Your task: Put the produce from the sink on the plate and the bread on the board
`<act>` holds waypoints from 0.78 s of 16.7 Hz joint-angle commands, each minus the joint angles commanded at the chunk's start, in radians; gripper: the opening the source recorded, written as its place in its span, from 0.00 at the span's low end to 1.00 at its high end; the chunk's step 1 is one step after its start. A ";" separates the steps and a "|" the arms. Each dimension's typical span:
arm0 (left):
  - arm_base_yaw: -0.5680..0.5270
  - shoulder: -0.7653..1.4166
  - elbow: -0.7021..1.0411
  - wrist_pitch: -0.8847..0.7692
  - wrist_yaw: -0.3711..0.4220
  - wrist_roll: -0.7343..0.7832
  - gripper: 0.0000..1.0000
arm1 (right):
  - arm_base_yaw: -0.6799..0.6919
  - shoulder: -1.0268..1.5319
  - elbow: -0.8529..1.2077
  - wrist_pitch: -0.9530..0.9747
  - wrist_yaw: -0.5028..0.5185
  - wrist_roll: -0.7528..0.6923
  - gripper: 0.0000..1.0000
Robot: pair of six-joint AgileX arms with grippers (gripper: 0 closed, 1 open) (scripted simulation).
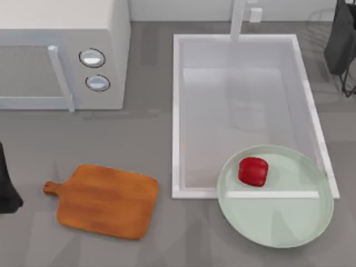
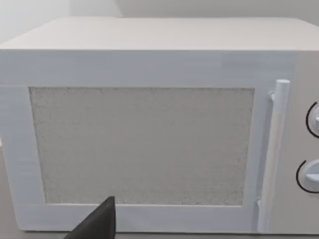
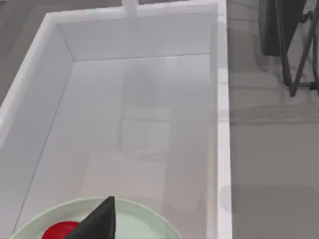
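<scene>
The large round pale green plate overlaps the white-rimmed sink's near corner, the small glossy red pepper resting on it. The orange-brown wooden board lies bare. I judge the bread step remains, likely behind the white microwave's door; finger states cannot be told.

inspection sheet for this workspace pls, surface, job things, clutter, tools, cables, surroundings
surface: grey counter
job's things: red pepper lies on the green plate, which overlaps the sink's near right corner; cutting board bare at front left; bread nothing seen
clutter: nothing seen
grippers: left tool faces the microwave door; right tool is above the plate's edge; finger state unclear on both
cables: nothing seen
surroundings: microwave back left, door closed; dark wire rack back right
</scene>
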 joint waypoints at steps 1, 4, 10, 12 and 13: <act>0.000 0.000 0.000 0.000 0.000 0.000 1.00 | 0.026 0.103 0.076 -0.051 0.000 0.027 1.00; 0.000 0.000 0.000 0.000 0.000 0.000 1.00 | 0.107 0.427 0.310 -0.209 0.000 0.111 1.00; 0.000 0.000 0.000 0.000 0.000 0.000 1.00 | 0.255 1.033 0.737 -0.496 0.001 0.263 1.00; 0.000 0.000 0.000 0.000 0.000 0.000 1.00 | 0.292 1.189 0.846 -0.569 0.001 0.302 1.00; 0.000 0.000 0.000 0.000 0.000 0.000 1.00 | 0.308 1.253 0.892 -0.600 0.001 0.319 1.00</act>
